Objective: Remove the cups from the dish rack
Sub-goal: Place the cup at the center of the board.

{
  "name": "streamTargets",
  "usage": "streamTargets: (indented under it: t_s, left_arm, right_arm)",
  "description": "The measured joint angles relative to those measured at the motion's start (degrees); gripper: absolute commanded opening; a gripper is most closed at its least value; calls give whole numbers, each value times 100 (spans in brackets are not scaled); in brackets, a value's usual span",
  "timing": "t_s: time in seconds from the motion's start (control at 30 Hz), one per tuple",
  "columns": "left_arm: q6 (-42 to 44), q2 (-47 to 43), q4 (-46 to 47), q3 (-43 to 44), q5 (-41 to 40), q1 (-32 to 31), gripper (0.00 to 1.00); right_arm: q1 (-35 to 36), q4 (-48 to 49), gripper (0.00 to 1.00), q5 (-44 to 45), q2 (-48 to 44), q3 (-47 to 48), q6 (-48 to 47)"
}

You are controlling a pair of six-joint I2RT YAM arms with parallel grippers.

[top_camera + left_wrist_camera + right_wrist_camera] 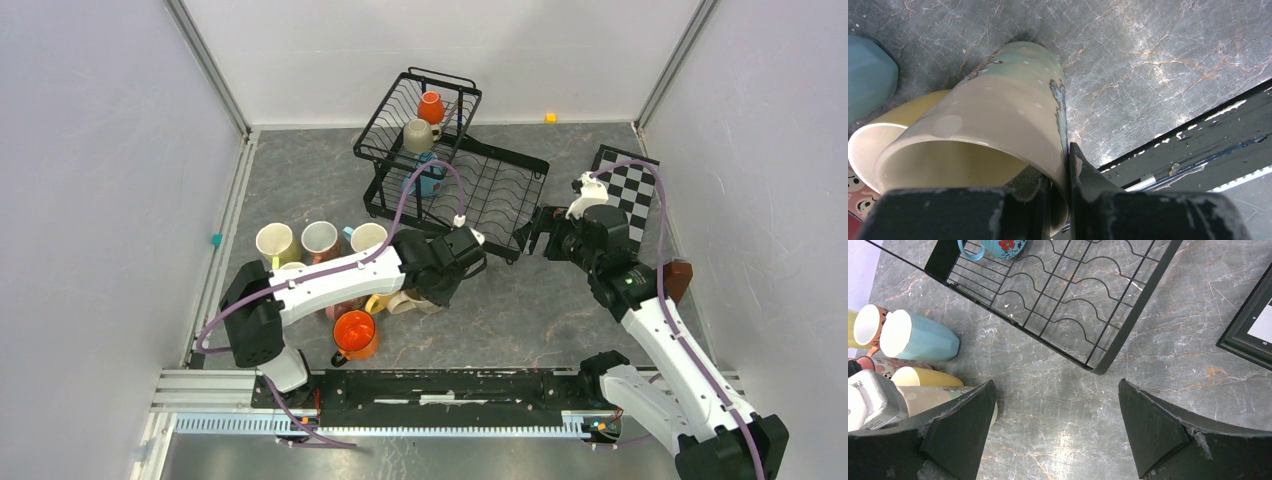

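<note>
Cups: three sit in the dish rack [455,170] at the back of the bench [540,320]. An orange cup [431,105] and a beige cup [418,136] are in the raised top basket, and a blue flowered cup [998,246] is on the lower tray near its left end.

The rest are out on the bench, front-left of the rack. A cream cup [275,243], a pink cup [320,240] and a pale blue cup [367,237] stand in a row, mouths up. A second orange cup [355,333] stands closer to the arm bases.

The left claw [1068,165] is clamped on the rim of a cream-and-green cup [998,110], one finger inside the mouth, one outside. That cup is tilted w/ its base pointing away from the claw, low over the bench. A yellow cup [933,376] is just beside it (upright or not, can't tell).

The right claw [1058,415] has its jaws wide apart w/ nothing between them. It hangs over bare bench just beside the near corner of the rack's lower tray. A checkered board [628,180] lies to its right.
</note>
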Motion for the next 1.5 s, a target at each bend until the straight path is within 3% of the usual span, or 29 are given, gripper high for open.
streamTargets:
  t_s: [0.47, 0.57, 1.17, 1.5]
  left_arm:
    - [2, 269, 0, 0, 0, -17, 3]
    - [4, 269, -4, 9, 2, -28, 7]
    - [98, 273, 7, 157, -114, -37, 47]
    - [131, 85, 7, 234, -146, -37, 90]
  right_arm:
    - [-2, 9, 98, -33, 9, -26, -2]
    - [-4, 24, 98, -35, 11, -52, -4]
    - [-4, 61, 98, -107, 17, -92, -7]
    - [-4, 87, 98, -162, 17, -92, -46]
